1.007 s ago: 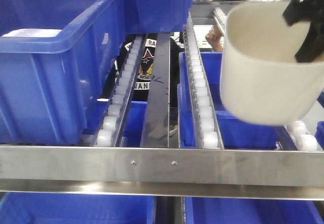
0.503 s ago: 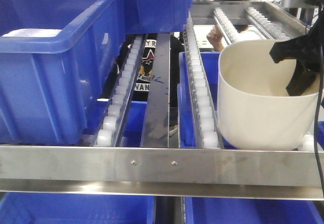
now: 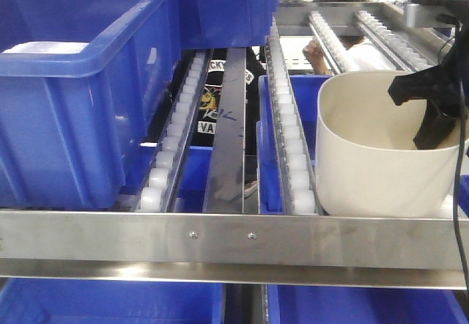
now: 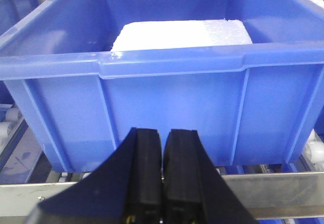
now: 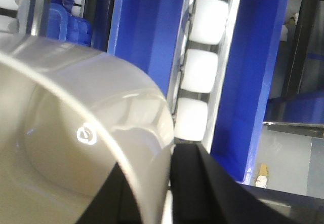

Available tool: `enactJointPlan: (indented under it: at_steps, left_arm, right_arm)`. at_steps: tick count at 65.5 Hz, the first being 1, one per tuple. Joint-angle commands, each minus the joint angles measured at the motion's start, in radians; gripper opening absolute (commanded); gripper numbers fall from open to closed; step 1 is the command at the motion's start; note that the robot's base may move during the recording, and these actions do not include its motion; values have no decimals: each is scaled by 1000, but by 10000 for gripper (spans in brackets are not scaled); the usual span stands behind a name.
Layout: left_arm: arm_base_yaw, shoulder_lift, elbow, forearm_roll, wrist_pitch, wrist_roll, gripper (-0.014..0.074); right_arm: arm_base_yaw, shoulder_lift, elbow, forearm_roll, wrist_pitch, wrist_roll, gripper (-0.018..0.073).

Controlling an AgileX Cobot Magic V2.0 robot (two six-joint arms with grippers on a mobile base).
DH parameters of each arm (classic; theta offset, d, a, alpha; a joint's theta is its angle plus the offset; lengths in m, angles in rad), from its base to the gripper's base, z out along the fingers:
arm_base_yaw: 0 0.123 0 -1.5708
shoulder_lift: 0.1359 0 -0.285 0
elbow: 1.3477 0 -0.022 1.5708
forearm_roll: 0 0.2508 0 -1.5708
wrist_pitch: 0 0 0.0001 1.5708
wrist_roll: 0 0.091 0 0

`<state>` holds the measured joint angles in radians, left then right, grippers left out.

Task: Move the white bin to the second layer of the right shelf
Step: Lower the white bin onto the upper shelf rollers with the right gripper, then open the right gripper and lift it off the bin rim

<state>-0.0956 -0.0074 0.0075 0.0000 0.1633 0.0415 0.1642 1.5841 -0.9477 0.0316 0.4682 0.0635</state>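
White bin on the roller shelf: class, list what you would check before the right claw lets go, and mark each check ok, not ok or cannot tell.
1. White bin is down on the right shelf second layer, behind the front bar: ok.
2. Bin upright, mouth facing up: ok.
3. Right claw grips the bin's rim, one finger inside and one outside: ok.
4. Bin base bears fully on the white rollers: cannot tell, the front bar hides it.
5. Left claw is shut, empty and facing the blue crate, away from the bin: ok.
6. Space behind the bin on the rails: cannot tell.
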Motion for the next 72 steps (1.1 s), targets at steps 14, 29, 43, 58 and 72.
enactJointPlan:
  at_steps: [14, 29, 43, 58, 72]
  left_arm:
    - [-4, -3, 37, 0, -86, -3, 85]
    - [-4, -3, 37, 0, -86, -3, 85]
    - [-4, -3, 37, 0, -86, -3, 85]
    - [-4, -3, 37, 0, -86, -3, 85]
    - [-4, -3, 37, 0, -86, -3, 85]
  right_arm:
    - [-6, -32, -34, -2, -71, -2, 279]
    - [-6, -41, -34, -2, -95, -2, 473]
    - [-6, -76, -35, -2, -103, -2, 473]
    - [-6, -179, -35, -15, -130, -2, 468]
    - [-6, -391, 1, -15, -190, -2, 369]
